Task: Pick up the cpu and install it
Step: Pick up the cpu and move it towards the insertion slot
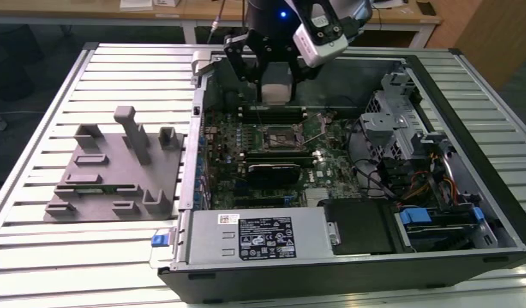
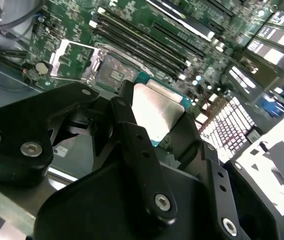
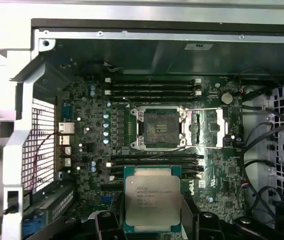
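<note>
The gripper (image 1: 275, 88) hangs over the open computer case (image 1: 331, 282) and it holds the cpu (image 1: 275, 94) firmly between its two black fingers (image 2: 134, 145). The jaws are closed on two opposite edges of the chip. In both wrist views the cpu (image 3: 153, 202) (image 2: 157, 107) sits right at the tips of the gripper (image 3: 153, 216) (image 2: 157, 126), with its pale metal lid facing the cameras and a thin green rim around it. The chip is in the air and does not touch the board. Under the gripper lies the green motherboard (image 3: 81, 150). The socket (image 3: 157, 127) is lower than the gripper and apart from the chip, and its metal frame (image 3: 204, 127) is folded open to one side. In the first wrist view long black memory slots (image 3: 157, 161) run between the chip and the socket. In the exterior view the socket (image 1: 278, 136) is seen below the gripper, and a silver box with a label (image 1: 258, 237) lies well apart from the gripper, at the near end of the case. Far from the gripper, toward the exterior view's left, a grey tray with holders (image 1: 108, 173) rests on the slatted table (image 1: 65, 269), outside the case.
</note>
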